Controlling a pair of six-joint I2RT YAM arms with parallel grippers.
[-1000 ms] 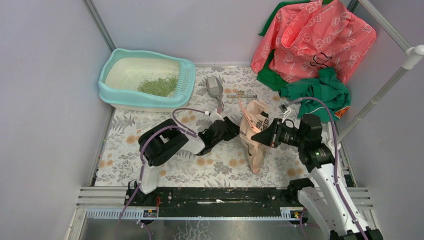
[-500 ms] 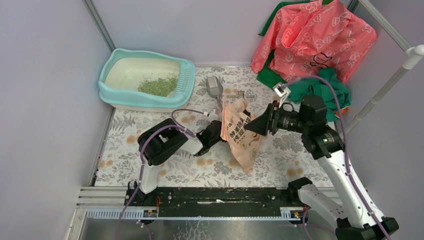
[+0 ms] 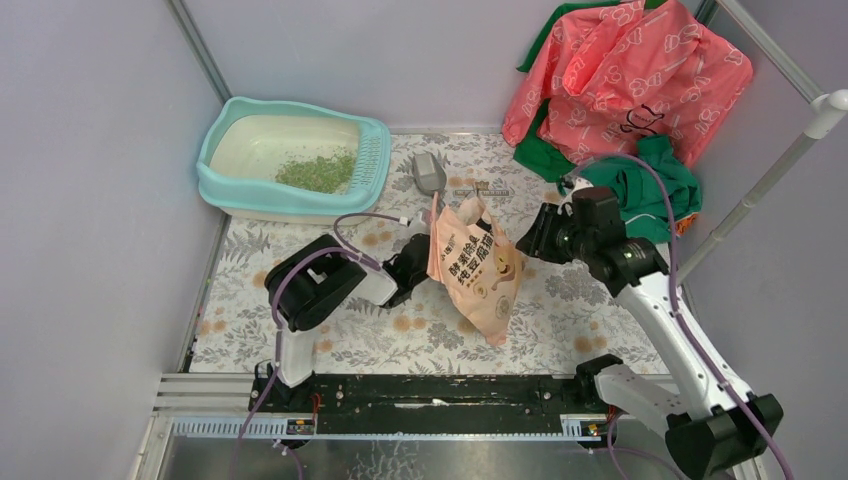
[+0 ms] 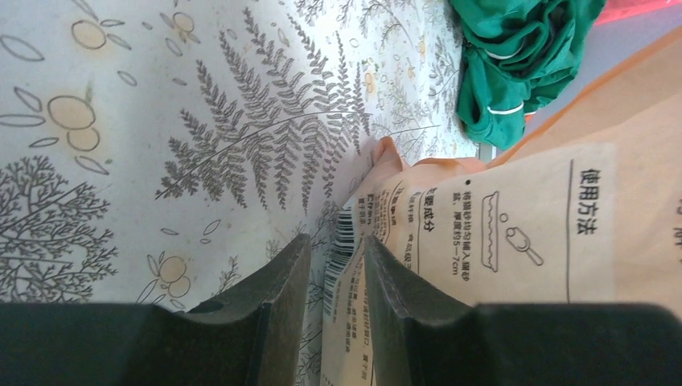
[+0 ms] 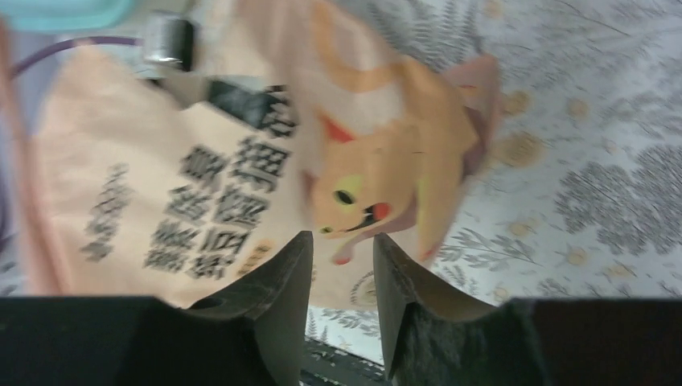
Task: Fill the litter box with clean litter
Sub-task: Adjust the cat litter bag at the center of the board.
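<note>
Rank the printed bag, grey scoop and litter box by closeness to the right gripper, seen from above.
1. printed bag, just left of the right gripper.
2. grey scoop, farther back and left.
3. litter box, far back-left corner.

My right gripper (image 5: pixel 342 241) shows its two dark fingers parted at the bottom of the view, with nothing between them; beyond them I see the pink-orange bag (image 5: pixel 201 153), blurred, its dark printed characters and a cartoon face (image 5: pixel 354 197) with an open mouth turned toward me; the leaf-patterned table cover (image 5: pixel 611 161) fills the right side; top left, a purple cable (image 5: pixel 72 50) and a turquoise sliver, probably the litter box (image 5: pixel 64 10) rim.
</note>
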